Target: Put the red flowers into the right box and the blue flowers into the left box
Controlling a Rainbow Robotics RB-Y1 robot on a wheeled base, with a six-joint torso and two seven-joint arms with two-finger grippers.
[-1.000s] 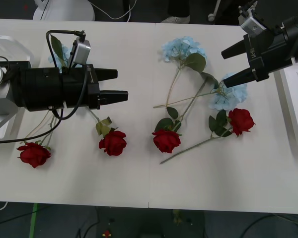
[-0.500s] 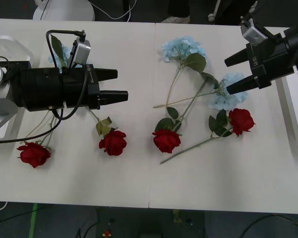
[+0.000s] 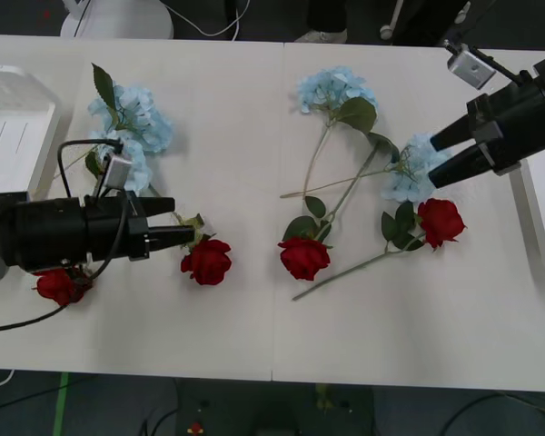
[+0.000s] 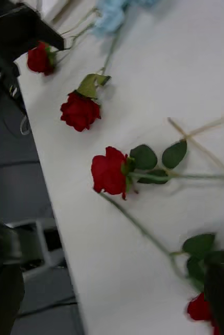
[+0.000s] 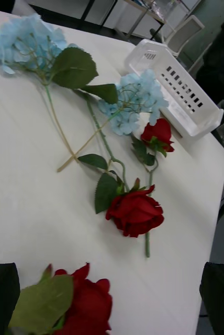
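Since a second ago the left gripper (image 3: 198, 234) has dropped low toward the near edge of the table (image 3: 254, 118), uncovering the blue flowers (image 3: 127, 123) behind it. Its fingers, wide open and empty, point straight at the second rose (image 3: 207, 262), which lies just ahead and a touch nearer the robot, stem running away toward the far side. That bloom is the left arm's closest target. The right gripper (image 3: 440, 156), spread and empty, has drawn back toward the right box (image 3: 536, 213), hovering beside a blue cluster (image 3: 413, 173).
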